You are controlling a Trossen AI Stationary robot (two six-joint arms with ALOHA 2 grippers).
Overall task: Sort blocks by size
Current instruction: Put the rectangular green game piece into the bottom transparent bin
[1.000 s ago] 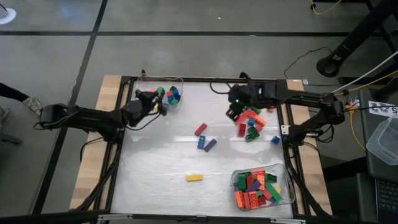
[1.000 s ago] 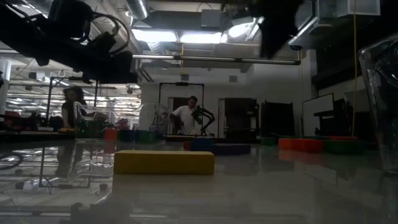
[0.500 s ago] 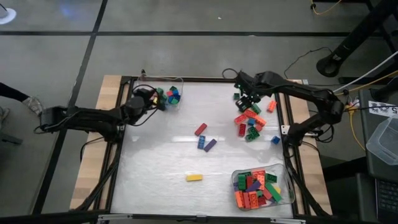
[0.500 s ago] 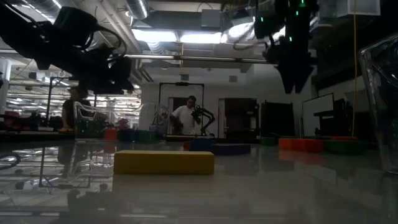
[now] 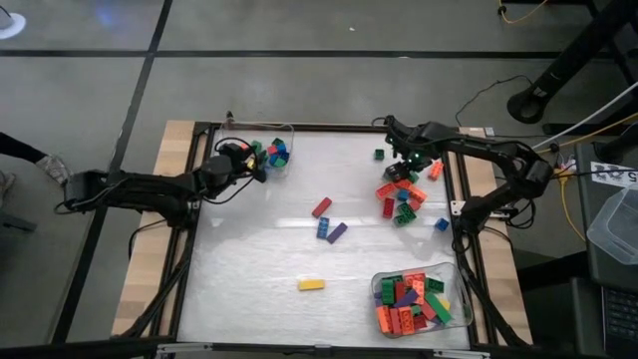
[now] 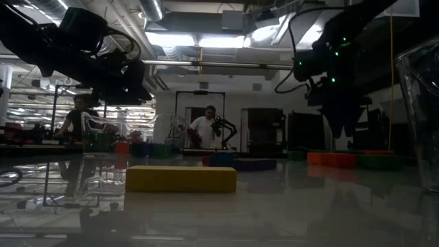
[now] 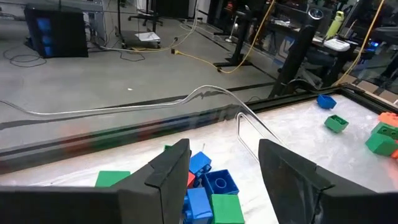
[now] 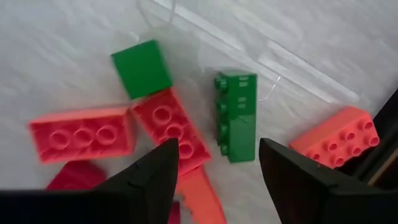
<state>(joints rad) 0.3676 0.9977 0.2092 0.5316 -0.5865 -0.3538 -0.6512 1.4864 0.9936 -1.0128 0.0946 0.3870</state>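
Table: white work surface [image 5: 259, 249] inside a dark frame, grey floor around it; across it at table height, a lit workshop with a person [image 6: 204, 130] standing far behind
Left gripper: [image 5: 254, 166] at the far-left corner, over the rim of a small clear tray [image 5: 289, 133]; fingers parted, nothing between them, seen clearly in the left wrist view
Small tray contents: a few short blocks [image 5: 274, 154], blue, green and red, lying under the left fingers [image 7: 169, 171]
Right gripper: [image 5: 403, 168] at the far-right side, hanging just above the loose pile; fingers spread and empty in the right wrist view
Loose pile: [image 5: 401, 194] red, orange, green and blue blocks heaped together near the right edge of the table
Under right fingers: a long green block [image 8: 236, 116] beside a red block [image 8: 171, 129], a second red one [image 8: 79, 134], a short green cube [image 8: 142, 68] and an orange block [image 8: 335, 138] off to the side
Stray pieces: a green cube [image 5: 380, 155] beyond the pile, a blue block [image 5: 441, 224] near the right frame
Centre of table: a red block [image 5: 321, 207], a blue block [image 5: 323, 228] and a purple block [image 5: 337, 232] close together
Yellow block: [image 5: 311, 284] alone toward the near edge, lying flat; largest thing in the low view [image 6: 181, 178]
Large tray: [image 5: 458, 271] clear, near-right corner, filled with long blocks [image 5: 411, 300] in red, orange, green and purple
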